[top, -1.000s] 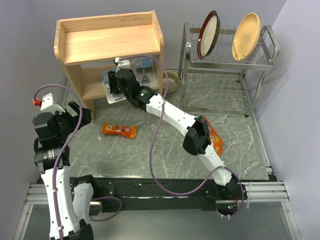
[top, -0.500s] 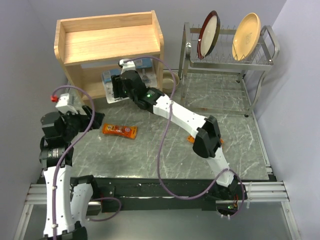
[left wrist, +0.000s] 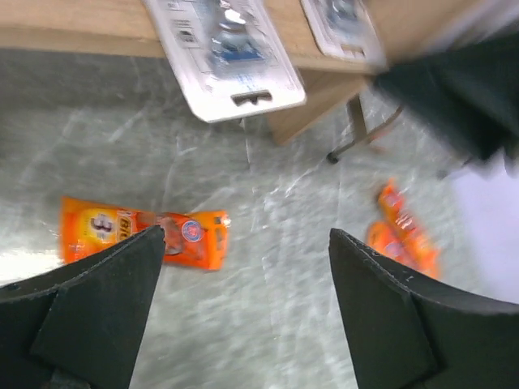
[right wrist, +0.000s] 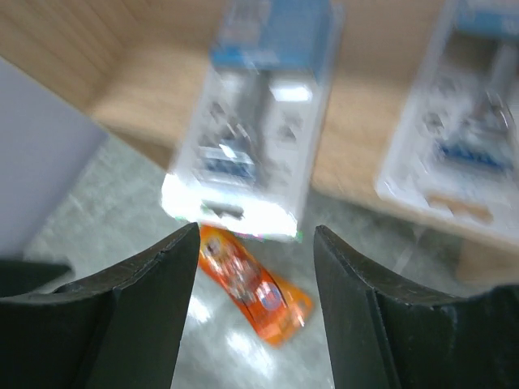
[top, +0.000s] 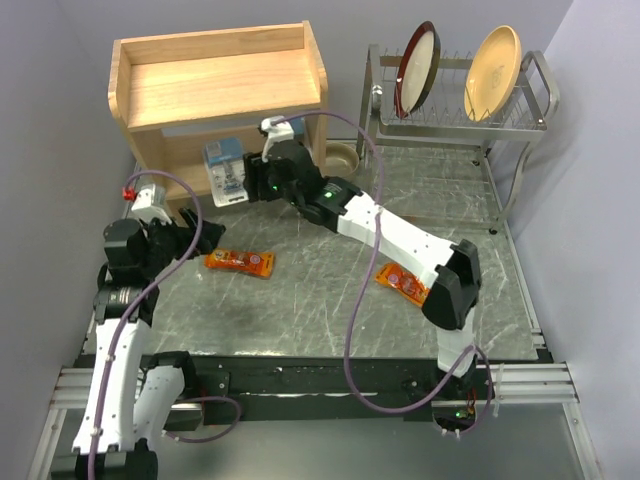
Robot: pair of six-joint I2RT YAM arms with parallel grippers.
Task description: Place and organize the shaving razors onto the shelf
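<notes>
The wooden shelf stands at the back left. One clear blister pack of razors lies on its lower tier with its clear end overhanging the edge; a second lies to its right. My right gripper hovers just in front of them, open and empty. An orange razor pack lies flat on the table before the shelf. My left gripper is up in the air near its left end, open with nothing in it. More orange packs lie to the right, under my right arm.
A metal dish rack with two upright plates stands at the back right. A bowl sits between it and the shelf. Walls close in on the left and right sides.
My right gripper has drawn back rightward from the shelf, leaving the blister pack on the lower tier. My left arm has swung right, toward the orange pack.
</notes>
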